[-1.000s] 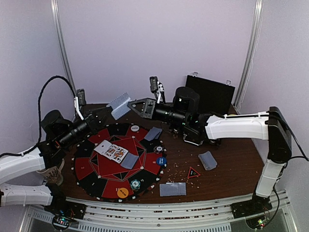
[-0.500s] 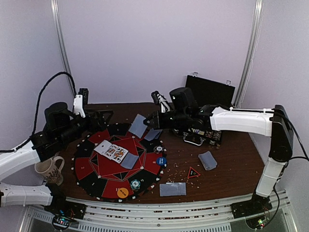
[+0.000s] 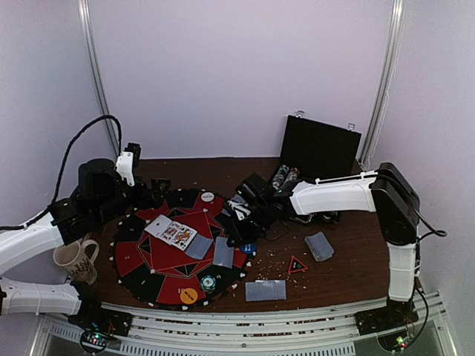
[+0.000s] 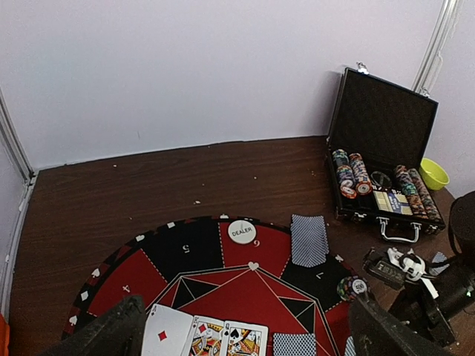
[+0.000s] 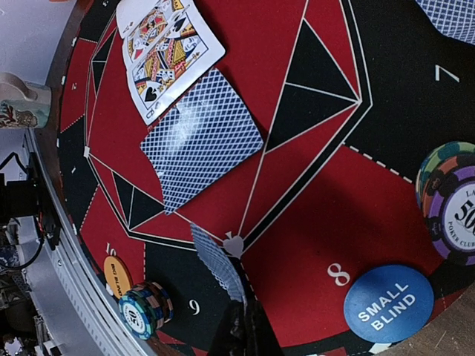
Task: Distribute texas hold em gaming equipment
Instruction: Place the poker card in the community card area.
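Near edge: a face-down card stack (image 3: 265,290) lies on the bench (image 3: 349,274), just off the felt mat (image 3: 145,278). The orange disc (image 5: 117,276) and a striped chip stack (image 5: 145,308) sit on the mat's near rim.
Right arm: the right fingers (image 5: 239,337) are pressed together, pinching one edge of the held card (image 5: 217,261), which stands on edge low over the black seat marked 9.
Just changed: a second ago this card was aloft at the far side between the two arms' grippers. It has since passed across and come down to the near seats.
Meaning: the handover looks done; laying the card flat at seat 9 is likely what remains.
In the way: the chip stack on one side and the blue small-blind disc (image 5: 388,302) on the other leave a tight spot.
Centre: a face-down card (image 5: 200,144) lies beside the face-up cards (image 5: 167,44).
Left arm: the left fingers (image 4: 111,337) are spread wide and empty, drawn back at the far-left rim.
Far: the white dealer disc (image 4: 242,231), a dealt card (image 4: 309,239) at seat 7, then the open black case (image 4: 386,126) and the yellow bowl (image 4: 433,173).
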Robot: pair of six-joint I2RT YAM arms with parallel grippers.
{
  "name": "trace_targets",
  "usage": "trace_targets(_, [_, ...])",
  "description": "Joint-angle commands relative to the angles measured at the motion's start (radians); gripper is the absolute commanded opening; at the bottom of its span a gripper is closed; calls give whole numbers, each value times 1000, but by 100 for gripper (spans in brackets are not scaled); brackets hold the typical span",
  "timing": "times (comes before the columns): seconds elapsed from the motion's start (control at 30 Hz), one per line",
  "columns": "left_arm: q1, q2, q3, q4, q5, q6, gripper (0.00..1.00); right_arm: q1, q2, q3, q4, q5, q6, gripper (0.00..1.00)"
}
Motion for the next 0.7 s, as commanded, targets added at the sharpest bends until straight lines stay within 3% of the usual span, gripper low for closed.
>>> trace_targets(0.0, [2,-7,30,5,-19,21,98,4,7,9,4,-19,47,0])
trace_targets(0.3, [3,1,40,0,-25,33,98,-13,15,-40,144,36,167,0])
trace_targets(0.67, [3,10,42,-3,-32,44,98,-6,43,-61,144,12,190,4])
